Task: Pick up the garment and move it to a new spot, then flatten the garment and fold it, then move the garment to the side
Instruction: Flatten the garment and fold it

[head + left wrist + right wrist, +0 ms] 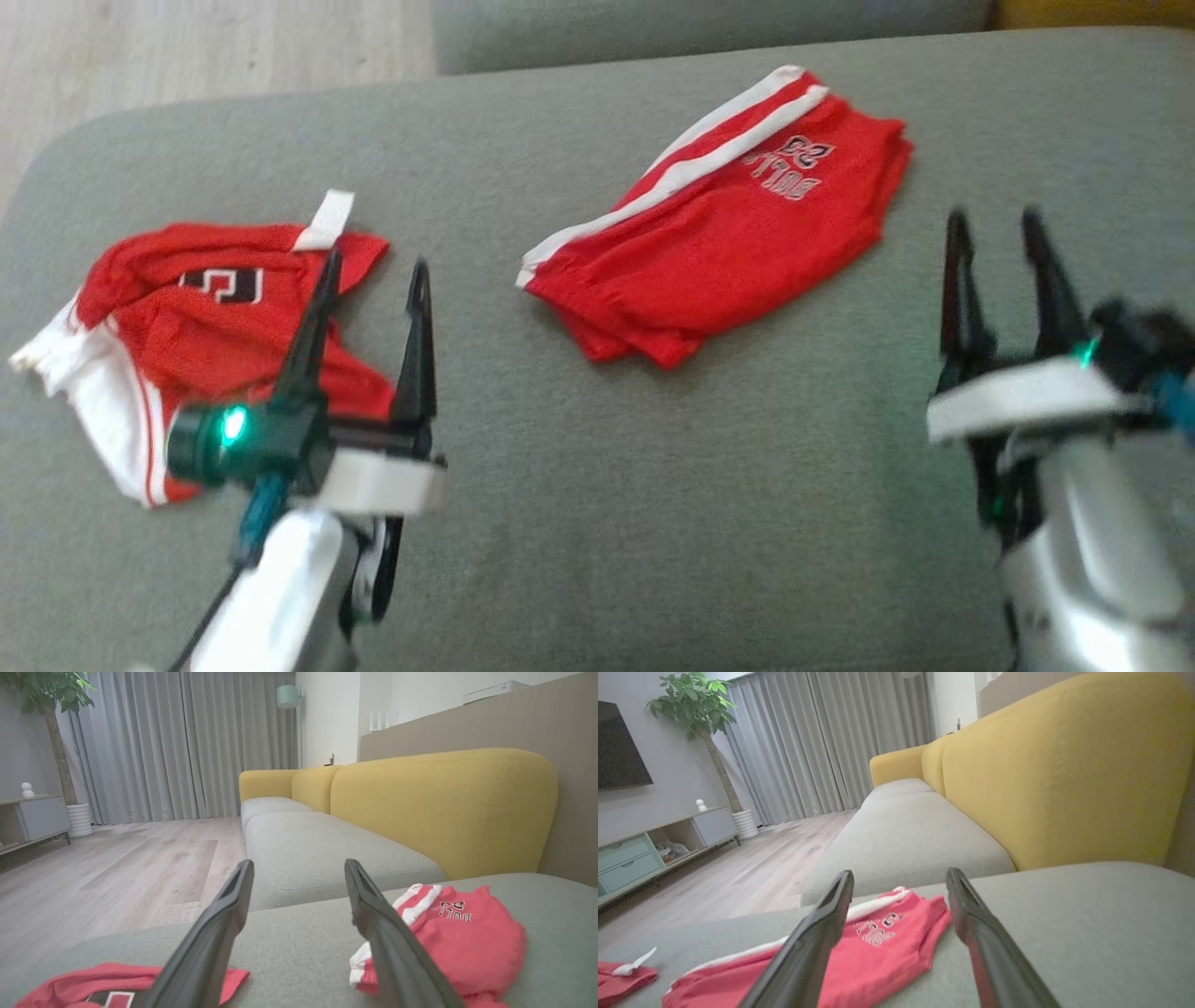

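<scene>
Two red garments lie on the grey cushion (653, 485). A folded red garment (728, 243) with white side stripes and lettering rests flat near the middle; it is also in the wrist views (467, 933) (887, 947). A crumpled red and white garment (187, 317) (84, 982) (616, 982) lies at the left. My left gripper (375, 264) (299, 865) hovers open over the crumpled garment's right edge, holding nothing. My right gripper (992, 219) (900, 873) stands open and empty, to the right of the folded garment.
The cushion's rounded edge drops to a wooden floor (187, 47) at the far left. A yellow sofa backrest (444, 807) rises on the right beyond the folded garment. Another grey seat (303, 844) continues ahead. Bare cushion lies between the two garments.
</scene>
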{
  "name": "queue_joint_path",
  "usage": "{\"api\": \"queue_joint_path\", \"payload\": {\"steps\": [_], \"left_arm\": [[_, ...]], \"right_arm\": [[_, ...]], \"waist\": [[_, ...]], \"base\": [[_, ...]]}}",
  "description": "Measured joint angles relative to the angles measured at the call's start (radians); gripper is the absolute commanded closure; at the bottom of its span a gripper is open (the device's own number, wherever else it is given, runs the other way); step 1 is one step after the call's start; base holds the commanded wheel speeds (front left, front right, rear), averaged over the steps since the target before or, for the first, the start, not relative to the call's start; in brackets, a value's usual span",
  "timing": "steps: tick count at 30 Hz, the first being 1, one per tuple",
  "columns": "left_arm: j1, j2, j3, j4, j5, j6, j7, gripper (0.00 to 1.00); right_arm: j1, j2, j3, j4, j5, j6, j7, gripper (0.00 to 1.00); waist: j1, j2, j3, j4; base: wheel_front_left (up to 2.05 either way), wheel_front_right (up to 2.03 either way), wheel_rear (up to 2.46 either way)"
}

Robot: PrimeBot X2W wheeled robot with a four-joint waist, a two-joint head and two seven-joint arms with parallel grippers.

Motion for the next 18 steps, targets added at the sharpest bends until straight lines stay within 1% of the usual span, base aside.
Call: {"api": "queue_joint_path", "payload": {"steps": [4,8,11,13,16,18], "left_arm": [[0.108,-0.019,0.049,-0.015,0.028,-0.011,0.0,0.0],[0.163,-0.044,0.09,-0.026,0.06,-0.041,0.0,0.0],[0.153,-0.06,0.11,-0.037,0.083,-0.064,0.0,0.0],[0.146,-0.072,0.12,-0.038,0.1,-0.085,0.0,0.0],[0.113,-0.089,0.127,-0.036,0.117,-0.111,0.0,0.0],[0.083,-0.104,0.132,-0.036,0.124,-0.126,0.0,0.0]], "right_arm": [[0.157,0.027,0.008,-0.094,-0.007,0.0,0.0,0.0],[0.232,0.036,0.001,-0.133,-0.013,0.0,0.0,0.0],[0.221,0.043,-0.014,-0.151,-0.026,0.0,0.006,0.0],[0.188,0.045,-0.027,-0.154,-0.044,0.0,0.034,0.0],[0.099,0.045,-0.061,-0.144,-0.067,0.0,0.103,0.0],[0.017,0.042,-0.091,-0.112,-0.081,0.0,0.17,0.0]], "waist": [[0.0001,0.0,-0.019,-0.032],[0.0001,0.0,-0.012,-0.037],[0.0002,0.0,0.007,-0.031],[0.0002,0.0,0.027,-0.024],[0.0003,0.0,0.064,-0.008],[0.0004,0.0,0.092,0.006]], "base": [[0.0,0.0,0.0],[0.0,0.0,0.0],[0.0,0.0,0.0],[0.0,0.0,0.0],[0.0,0.0,0.0],[0.0,0.0,0.0]]}}
